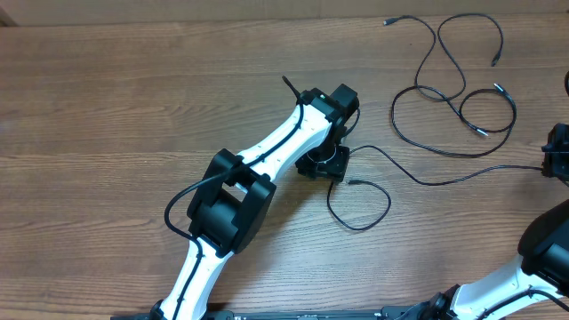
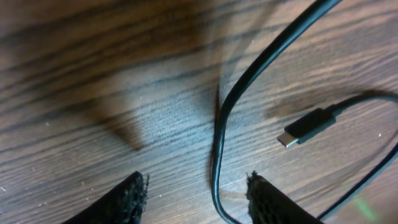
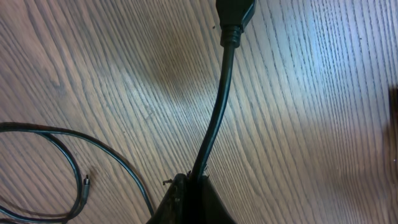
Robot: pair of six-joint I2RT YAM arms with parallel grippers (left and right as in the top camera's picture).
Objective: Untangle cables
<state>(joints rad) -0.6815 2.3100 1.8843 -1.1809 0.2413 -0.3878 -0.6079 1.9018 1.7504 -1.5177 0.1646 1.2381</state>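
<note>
The brown wooden plank surface carries darker grain streaks. The thin flexible cables are black, one plug silver-tipped at three o'clock. The white-shelled robot arm has black joints.

cable runs off top edge.

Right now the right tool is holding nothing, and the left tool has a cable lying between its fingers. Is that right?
Not quite. The right tool is not empty: it is shut on a cable, as the right wrist view shows. The rest holds: the left tool has a loose cable lying between its fingers.
</note>
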